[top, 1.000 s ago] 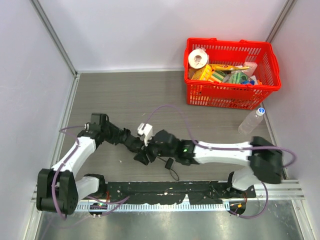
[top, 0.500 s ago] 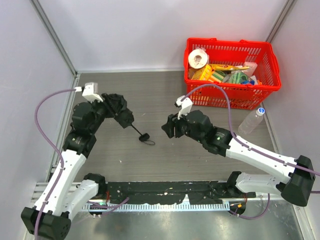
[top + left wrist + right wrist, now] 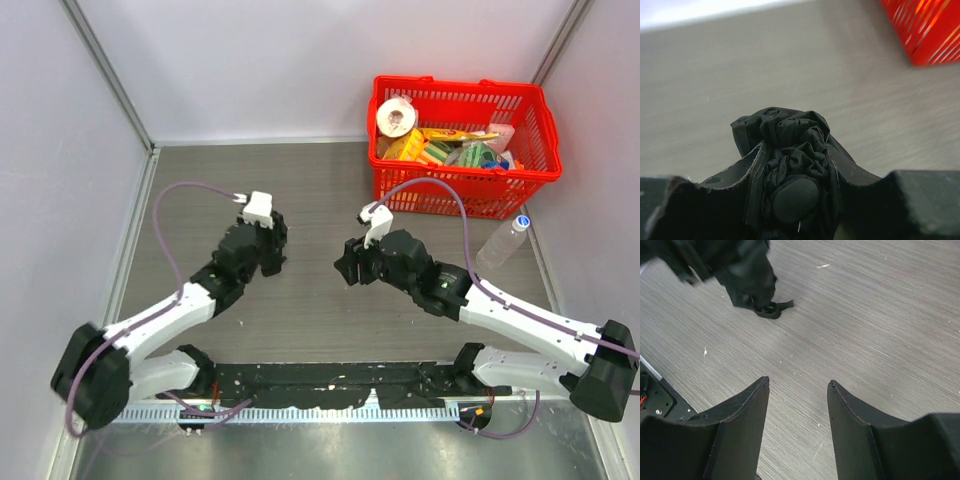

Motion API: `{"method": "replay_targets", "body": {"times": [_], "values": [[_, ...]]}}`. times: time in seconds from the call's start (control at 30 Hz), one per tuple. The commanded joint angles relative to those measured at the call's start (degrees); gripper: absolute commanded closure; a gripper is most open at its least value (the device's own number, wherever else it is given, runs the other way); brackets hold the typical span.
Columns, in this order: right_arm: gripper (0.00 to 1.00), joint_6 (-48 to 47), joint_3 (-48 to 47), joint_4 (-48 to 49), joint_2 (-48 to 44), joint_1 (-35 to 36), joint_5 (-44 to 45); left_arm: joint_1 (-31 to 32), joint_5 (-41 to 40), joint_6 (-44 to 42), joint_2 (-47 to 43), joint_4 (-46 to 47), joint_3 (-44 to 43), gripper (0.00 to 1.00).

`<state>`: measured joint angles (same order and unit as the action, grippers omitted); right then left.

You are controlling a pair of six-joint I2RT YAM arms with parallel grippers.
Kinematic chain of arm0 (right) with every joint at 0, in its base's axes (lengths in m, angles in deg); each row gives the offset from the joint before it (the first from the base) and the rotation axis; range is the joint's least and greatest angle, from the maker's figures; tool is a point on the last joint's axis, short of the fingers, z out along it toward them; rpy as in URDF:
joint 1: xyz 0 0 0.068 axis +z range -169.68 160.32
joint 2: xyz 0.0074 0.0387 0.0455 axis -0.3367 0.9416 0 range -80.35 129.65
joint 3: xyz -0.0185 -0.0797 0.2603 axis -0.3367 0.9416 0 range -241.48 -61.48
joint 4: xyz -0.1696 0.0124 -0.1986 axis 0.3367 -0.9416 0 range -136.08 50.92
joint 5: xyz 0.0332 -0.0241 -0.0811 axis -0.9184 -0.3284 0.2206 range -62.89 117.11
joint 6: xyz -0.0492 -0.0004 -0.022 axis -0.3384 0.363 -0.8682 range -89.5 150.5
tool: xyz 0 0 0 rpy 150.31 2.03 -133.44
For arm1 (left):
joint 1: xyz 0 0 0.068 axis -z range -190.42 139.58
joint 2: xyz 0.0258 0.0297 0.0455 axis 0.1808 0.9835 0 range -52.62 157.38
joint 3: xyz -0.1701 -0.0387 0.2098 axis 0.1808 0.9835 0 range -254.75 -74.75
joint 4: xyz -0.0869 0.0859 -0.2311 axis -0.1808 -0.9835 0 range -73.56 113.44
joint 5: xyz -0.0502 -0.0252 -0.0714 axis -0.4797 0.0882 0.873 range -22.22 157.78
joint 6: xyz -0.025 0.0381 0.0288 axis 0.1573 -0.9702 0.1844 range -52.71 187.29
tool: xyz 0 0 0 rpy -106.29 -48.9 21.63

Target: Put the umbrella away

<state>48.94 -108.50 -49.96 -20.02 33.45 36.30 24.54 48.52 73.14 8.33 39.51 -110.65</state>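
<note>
One camera hangs above and behind my two arms. It looks down and forward over the whole bench [image 3: 300,190] to the far walls, with the red basket [image 3: 440,195] at the far right. My left wrist camera sits low behind my left jaws, so near the umbrella [image 3: 792,155] that the black fabric fills the lower middle. It faces across the bench toward that basket, whose blurred corner shows at upper right. My right wrist camera looks steeply down past my right jaws at the bench, with the same umbrella at upper left.
</note>
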Motion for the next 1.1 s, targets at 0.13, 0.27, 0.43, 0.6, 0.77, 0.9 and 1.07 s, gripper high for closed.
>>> {"method": "replay_targets", "body": {"times": [0.13, 0.27, 0.43, 0.6, 0.77, 0.9, 1.07], "values": [[0.45, 2.0, 3.3, -0.1, -5.1, -0.5, 0.5, 1.4, -11.5, 10.5, 13.1, 20.5, 9.2, 1.00], [0.45, 2.7, 4.0, -0.6, -5.8, -0.6, 0.5, 1.2, -11.1, 15.3, 10.1, 5.9, 3.9, 1.00], [0.45, 2.9, 3.9, -1.0, -5.4, -0.5, 0.4, -6.6, 2.7, 25.2, 10.6, -25.5, -14.6, 0.98], [0.45, 3.5, 2.9, -2.1, -5.6, -0.7, 0.8, -24.6, 30.0, 35.5, 19.4, -36.5, -25.3, 0.91], [0.45, 4.4, 0.9, -4.1, -5.8, -0.5, 0.1, -37.4, 45.6, 45.2, 33.9, -26.8, -31.9, 0.84], [0.45, 4.9, -0.3, -5.5, -6.5, -0.6, 0.6, -42.2, 48.6, 54.5, 46.8, -17.1, -40.4, 0.77], [0.45, 5.7, -0.2, -6.4, -7.5, -0.6, 1.3, -44.6, 47.0, 62.9, 60.3, -14.0, -54.0, 0.26]]}}
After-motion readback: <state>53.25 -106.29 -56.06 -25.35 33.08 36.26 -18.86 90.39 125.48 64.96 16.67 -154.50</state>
